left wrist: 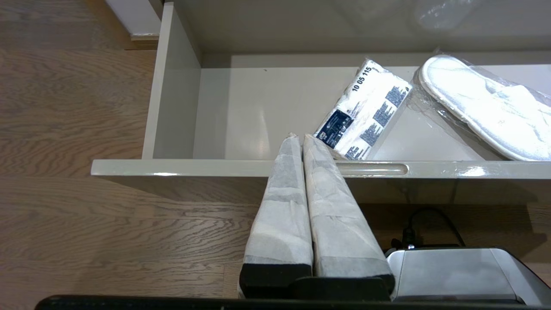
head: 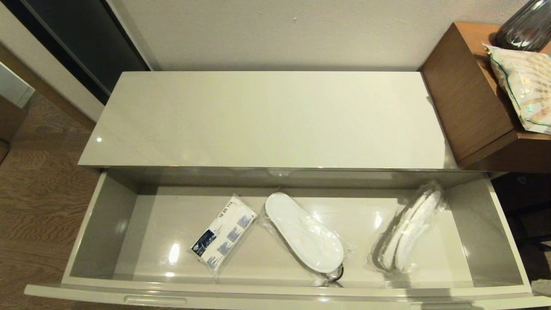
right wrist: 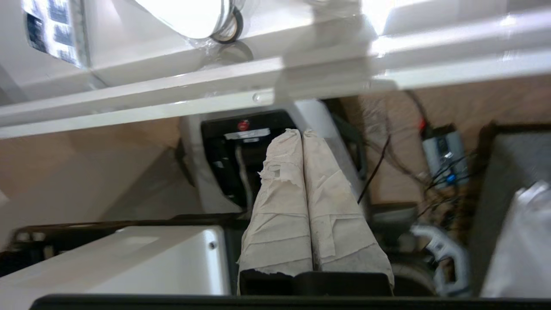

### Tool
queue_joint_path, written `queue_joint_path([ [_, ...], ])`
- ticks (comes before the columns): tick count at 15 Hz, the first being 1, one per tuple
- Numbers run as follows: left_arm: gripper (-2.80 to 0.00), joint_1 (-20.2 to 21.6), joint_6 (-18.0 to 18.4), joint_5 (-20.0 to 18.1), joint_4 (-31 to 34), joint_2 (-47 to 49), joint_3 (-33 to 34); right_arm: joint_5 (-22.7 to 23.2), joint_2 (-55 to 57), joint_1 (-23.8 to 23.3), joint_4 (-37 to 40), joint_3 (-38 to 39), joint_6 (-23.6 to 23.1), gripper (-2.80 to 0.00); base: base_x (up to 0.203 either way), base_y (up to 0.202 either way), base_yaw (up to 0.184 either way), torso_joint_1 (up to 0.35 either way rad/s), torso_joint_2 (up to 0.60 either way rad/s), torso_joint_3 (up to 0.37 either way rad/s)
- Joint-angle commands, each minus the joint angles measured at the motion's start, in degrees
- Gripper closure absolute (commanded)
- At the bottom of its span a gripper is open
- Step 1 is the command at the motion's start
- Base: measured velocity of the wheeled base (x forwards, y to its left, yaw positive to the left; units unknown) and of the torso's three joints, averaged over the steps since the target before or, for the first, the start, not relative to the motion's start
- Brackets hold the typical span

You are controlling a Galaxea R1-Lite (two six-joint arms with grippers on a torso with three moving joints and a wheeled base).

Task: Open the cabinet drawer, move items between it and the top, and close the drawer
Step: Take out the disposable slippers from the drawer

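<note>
Below the cabinet's glossy top (head: 267, 120), the cabinet drawer (head: 301, 287) stands pulled fully out, and all the items lie on its floor: the printed packet (head: 224, 234) left of centre, one wrapped slipper (head: 304, 232) in the middle, and a second wrapped pair (head: 409, 230) tilted up near the right wall. Nothing sits on the top, so we judge the step in hand to be lifting an item out.

Our left pincer (left wrist: 300, 137) hovers just outside the front rail, clenched and empty, with the packet directly beyond it. Our right pincer (right wrist: 296, 132) hangs lower than the front rail, also clenched and empty, out in front of the drawer.

To do this well, we should part the left fingers before crossing the rail, come down over the packet's narrow width, and lift straight up so it does not catch the rail or the overhanging front edge of the top. The packet nearly touches the middle slipper's wrap, so we should approach from its free left side, where the drawer floor is open to the left wall. The top offers broad room for setting down; the wooden side unit (head: 473, 99) borders its right edge.
</note>
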Motion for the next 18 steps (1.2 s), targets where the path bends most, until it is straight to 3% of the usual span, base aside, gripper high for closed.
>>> queue_joint_path([
  [1,0.00,0.0,0.0,0.0,0.0,0.1,0.0,-0.1,4.1,-0.1,-2.1,0.7,-1.2,0.00,0.000,0.000,0.000,0.000,0.00,0.000],
  [9,0.00,0.0,0.0,0.0,0.0,0.1,0.0,-3.5,26.1,-0.1,-21.9,1.2,-0.6,0.00,0.000,0.000,0.000,0.000,0.00,0.000],
  [10,0.00,0.0,0.0,0.0,0.0,0.1,0.0,-3.8,28.7,-0.1,-23.8,1.3,1.0,-2.80,0.000,0.000,0.000,0.000,0.00,0.000],
  [13,0.00,0.0,-0.1,0.0,0.0,0.1,0.0,-4.0,36.6,-0.8,-28.8,1.4,5.6,-2.80,0.000,0.000,0.000,0.000,0.00,0.000],
  [16,0.00,0.0,0.0,0.0,0.0,0.1,0.0,-5.4,44.9,-4.2,-40.7,1.6,4.9,-2.80,0.000,0.000,0.000,0.000,0.00,0.000],
  [18,0.00,0.0,0.0,0.0,0.0,0.1,0.0,-8.3,45.6,-4.7,-42.3,1.6,4.7,-2.80,0.000,0.000,0.000,0.000,0.00,0.000],
])
